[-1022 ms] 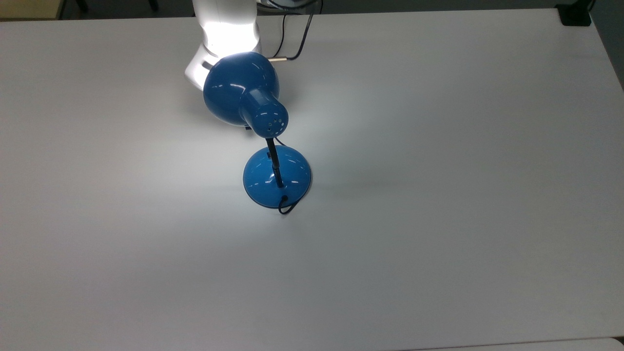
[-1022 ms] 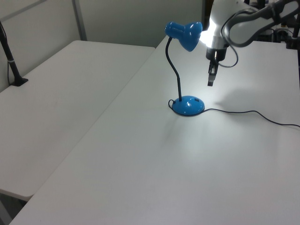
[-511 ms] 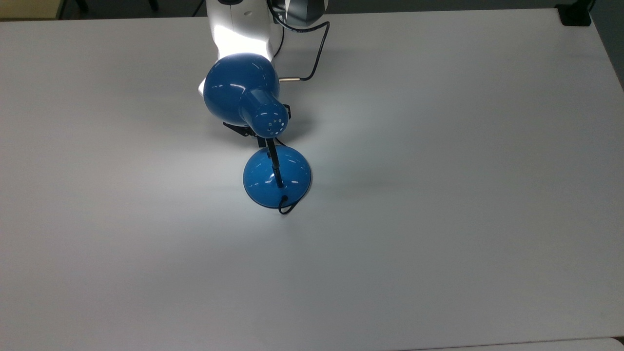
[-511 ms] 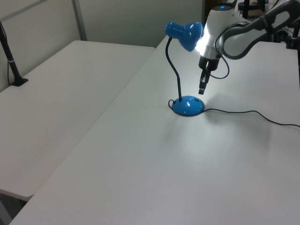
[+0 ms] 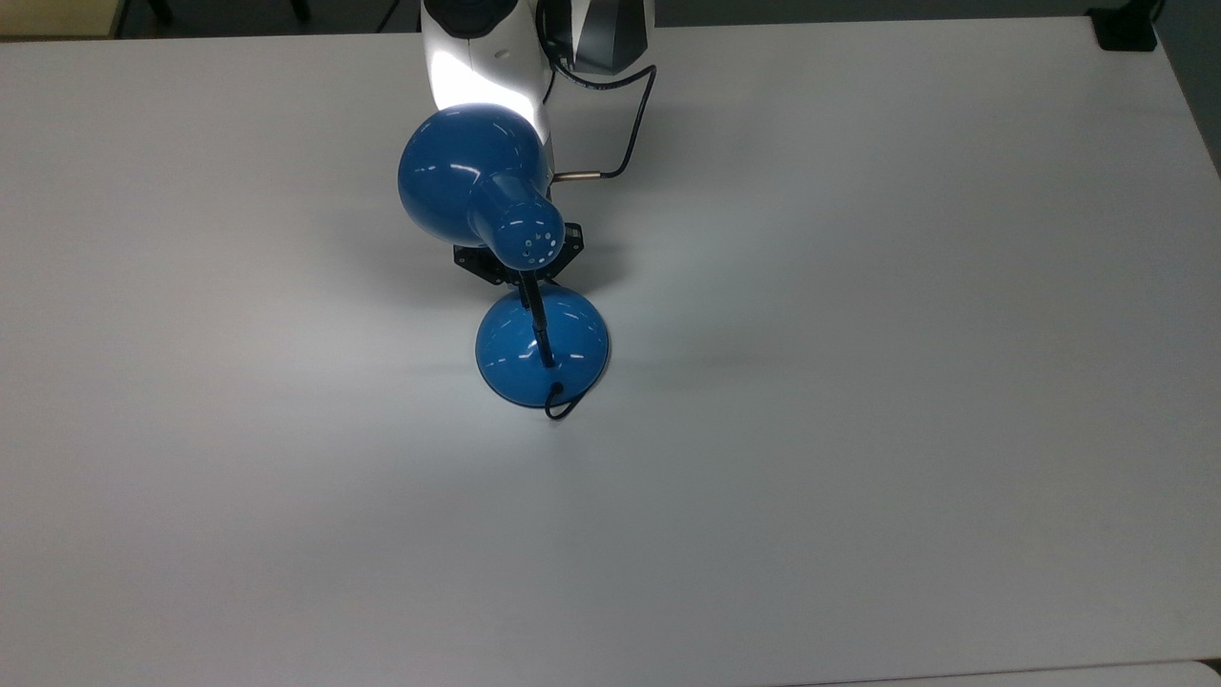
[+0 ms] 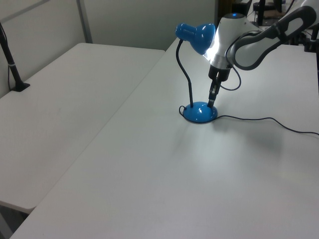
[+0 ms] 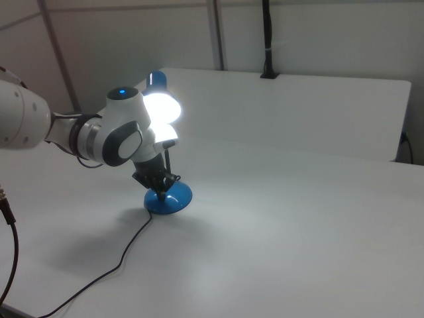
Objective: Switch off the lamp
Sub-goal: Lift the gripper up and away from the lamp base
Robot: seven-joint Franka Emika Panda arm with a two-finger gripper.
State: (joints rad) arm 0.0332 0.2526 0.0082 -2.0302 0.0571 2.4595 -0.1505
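Your lamp [image 6: 199,110] stands lit mid-table [image 6: 149,189], toward the edge where the arm is mounted. It looks light and top-heavy on a bendy neck, with a slick domed base, so press only the base switch, straight down. The gripper [image 6: 211,103] hangs just above it; its fingers are shut. No writing is readable.

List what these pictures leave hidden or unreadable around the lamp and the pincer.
- Pincer tips: in the top view the lamp shade covers them; in the right view they are in sight.
- Contact with the base: from the left view, too small to tell if the pincer touches it.
- Switch on the base: too small to read its state.
- Cord: cut off at the left view's right edge.
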